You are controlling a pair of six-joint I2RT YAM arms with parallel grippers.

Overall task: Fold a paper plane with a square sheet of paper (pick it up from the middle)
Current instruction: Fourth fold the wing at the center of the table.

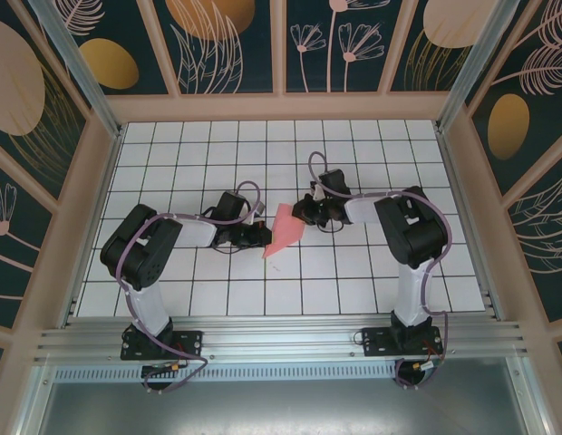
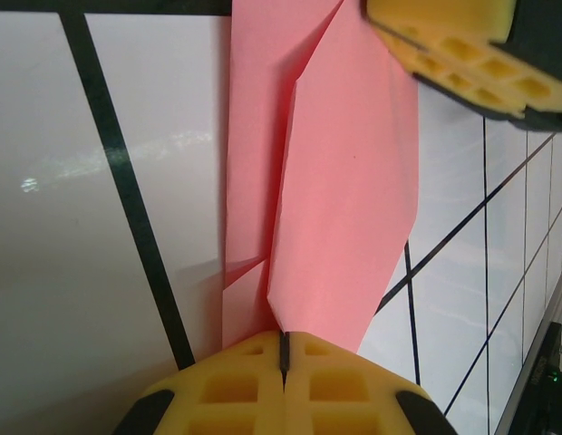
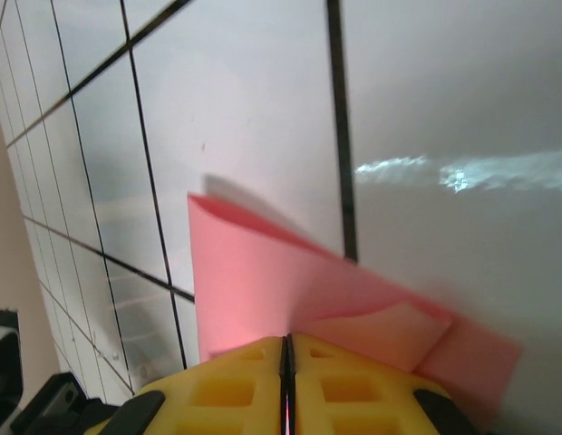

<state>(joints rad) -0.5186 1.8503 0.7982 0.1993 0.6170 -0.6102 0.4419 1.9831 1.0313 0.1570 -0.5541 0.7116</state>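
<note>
The left end effector (image 1: 260,236) has its two yellow fingers (image 2: 236,390) pressed together, no gap between them, pinching one pointed end of the folded pink paper sheet (image 1: 283,231). From its wrist camera, the sheet (image 2: 344,181) runs straight ahead from the fingertips of the left end effector (image 2: 284,355), widening as it goes. A raised crease runs along its length, with a second layer lying to the left of the crease.

At the far end of the sheet, ahead and to the right of the left fingertips, the right end effector (image 2: 426,32) meets the paper's opposite edge. The right end effector (image 1: 303,214) is slightly open. In its own wrist view the pads (image 3: 353,390) stand a narrow gap apart, and the pink paper (image 3: 263,281) rises directly out of that gap of the right end effector (image 3: 287,352). One square corner of the sheet stands up and to the left of the fingertips, and a folded flap trails off to the right.

In the overhead view the sheet spans the short gap between the two end effectors, slanting from the right one down towards the left one, its narrow tip just below the left fingertips. Beneath it lies the white desk (image 1: 353,281) ruled with black grid lines (image 2: 127,199). A soft shadow falls on the desk beside the paper's left edge. Whether the sheet's lower tip touches the desk cannot be told.
</note>
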